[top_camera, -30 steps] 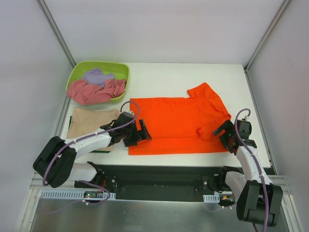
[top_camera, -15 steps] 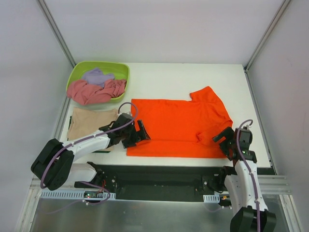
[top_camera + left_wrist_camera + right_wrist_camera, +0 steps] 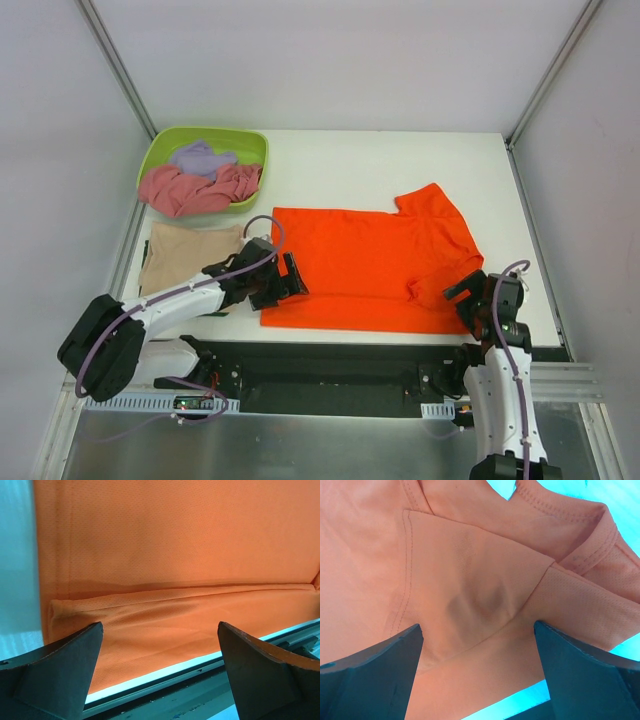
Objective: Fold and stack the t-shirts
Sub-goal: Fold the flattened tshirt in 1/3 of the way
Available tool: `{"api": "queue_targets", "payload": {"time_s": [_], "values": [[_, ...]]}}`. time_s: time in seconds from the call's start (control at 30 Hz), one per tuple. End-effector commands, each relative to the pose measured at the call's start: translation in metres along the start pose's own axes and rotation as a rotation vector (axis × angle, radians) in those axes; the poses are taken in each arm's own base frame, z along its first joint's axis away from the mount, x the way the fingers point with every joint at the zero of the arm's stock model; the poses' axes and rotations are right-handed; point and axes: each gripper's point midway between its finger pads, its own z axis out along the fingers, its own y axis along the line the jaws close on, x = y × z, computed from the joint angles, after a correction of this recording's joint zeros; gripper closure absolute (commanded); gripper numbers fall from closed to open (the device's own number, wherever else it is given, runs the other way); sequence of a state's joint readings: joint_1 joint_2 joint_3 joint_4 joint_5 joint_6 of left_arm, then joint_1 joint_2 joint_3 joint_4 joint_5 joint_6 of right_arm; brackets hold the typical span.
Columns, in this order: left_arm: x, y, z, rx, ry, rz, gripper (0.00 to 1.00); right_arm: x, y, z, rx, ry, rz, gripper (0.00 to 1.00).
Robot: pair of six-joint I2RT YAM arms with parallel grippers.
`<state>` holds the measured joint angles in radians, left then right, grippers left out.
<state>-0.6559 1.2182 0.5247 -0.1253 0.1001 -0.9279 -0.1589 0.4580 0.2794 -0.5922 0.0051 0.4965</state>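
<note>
The bright orange t-shirt [image 3: 370, 265] lies spread flat on the white table, its near hem close to the table's front edge. My left gripper [image 3: 283, 284] is open over the shirt's near left corner; its wrist view shows a long fold in the orange cloth [image 3: 175, 600] between the fingers [image 3: 55, 675]. My right gripper [image 3: 468, 300] is open over the near right corner, above a folded-in sleeve [image 3: 480, 590]. The tan t-shirt [image 3: 185, 255] lies folded at the left. The dusty pink t-shirt [image 3: 195, 190] and the pale lavender t-shirt [image 3: 200, 157] lie crumpled in the tub.
The lime-green plastic tub [image 3: 205, 135] stands at the back left corner. The table's front edge and the black rail [image 3: 350, 360] run just below the orange shirt's hem. White walls and frame posts enclose the table on three sides.
Both grippers have drawn back toward the near edge, the right one farther. The orange shirt has slid a little toward the front edge with them.
</note>
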Motion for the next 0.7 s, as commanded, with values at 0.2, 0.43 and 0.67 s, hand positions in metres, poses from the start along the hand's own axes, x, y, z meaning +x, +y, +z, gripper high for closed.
{"api": "queue_targets", "payload": {"time_s": [0.2,0.43,0.67], "values": [[-0.027,-0.008,-0.023,-0.05,-0.109,0.183,0.01,-0.038,0.051,-0.036,-0.178,-0.062,-0.224,0.04],[-0.095,-0.049,-0.047,-0.093,-0.296,0.289,0.01,-0.083,0.116,-0.057,-0.422,-0.233,-0.295,0.04],[-0.177,-0.055,-0.037,-0.116,-0.298,0.218,0.01,-0.126,0.177,-0.056,-0.513,-0.216,-0.404,0.04]]}}
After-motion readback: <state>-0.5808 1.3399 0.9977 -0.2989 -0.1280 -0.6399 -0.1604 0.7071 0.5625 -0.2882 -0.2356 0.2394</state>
